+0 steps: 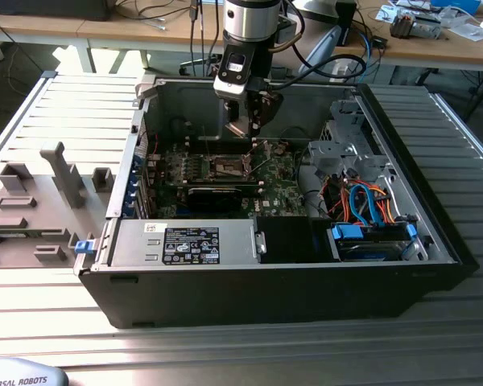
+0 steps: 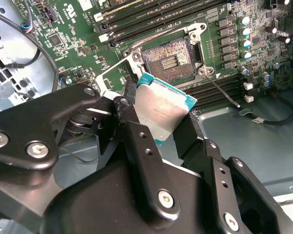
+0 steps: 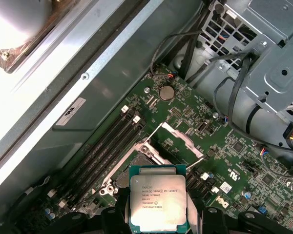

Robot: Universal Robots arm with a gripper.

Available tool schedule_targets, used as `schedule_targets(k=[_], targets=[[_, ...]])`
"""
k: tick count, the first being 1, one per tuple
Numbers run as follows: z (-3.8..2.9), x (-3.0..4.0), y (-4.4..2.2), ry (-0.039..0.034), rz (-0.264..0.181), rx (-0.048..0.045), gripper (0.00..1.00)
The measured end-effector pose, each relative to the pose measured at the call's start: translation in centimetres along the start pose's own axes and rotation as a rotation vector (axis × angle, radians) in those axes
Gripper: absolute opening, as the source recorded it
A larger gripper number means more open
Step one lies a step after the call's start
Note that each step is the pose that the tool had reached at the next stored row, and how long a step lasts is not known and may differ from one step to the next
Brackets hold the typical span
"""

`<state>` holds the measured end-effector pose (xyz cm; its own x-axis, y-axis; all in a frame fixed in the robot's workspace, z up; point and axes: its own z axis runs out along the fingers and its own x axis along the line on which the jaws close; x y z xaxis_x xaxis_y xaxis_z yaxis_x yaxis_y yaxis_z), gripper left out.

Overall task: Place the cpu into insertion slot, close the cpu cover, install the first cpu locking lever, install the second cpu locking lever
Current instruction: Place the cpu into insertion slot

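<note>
My gripper (image 1: 248, 125) hangs inside the open computer case, just above the green circuit board. It is shut on the cpu (image 2: 163, 109), a flat silver-topped square chip held by its two edges between black fingers (image 2: 132, 122). The chip (image 3: 157, 202) is held tilted in the air, a short way above the board. The insertion slot (image 2: 168, 58) lies open, its dark centre bare. The cpu cover (image 3: 179, 140) stands raised at the slot's edge. A thin locking lever (image 2: 223, 91) sticks out beside the slot, unlatched.
Long black memory slots (image 2: 136, 14) flank the socket. A black card (image 1: 217, 194) lies in front of it in the exterior view. The silver power supply (image 1: 185, 241) and the drive cage with blue and orange cables (image 1: 370, 209) fill the case's near side. Grey fixtures (image 1: 60, 173) stand outside, at the exterior view's left.
</note>
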<state>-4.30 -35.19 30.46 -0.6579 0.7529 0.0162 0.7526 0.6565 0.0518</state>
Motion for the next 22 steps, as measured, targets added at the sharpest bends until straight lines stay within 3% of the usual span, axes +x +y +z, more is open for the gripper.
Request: schedule_targets(k=[22], targets=[[0.00,0.00,0.00,-0.0008,0.015,-0.0003,0.54]])
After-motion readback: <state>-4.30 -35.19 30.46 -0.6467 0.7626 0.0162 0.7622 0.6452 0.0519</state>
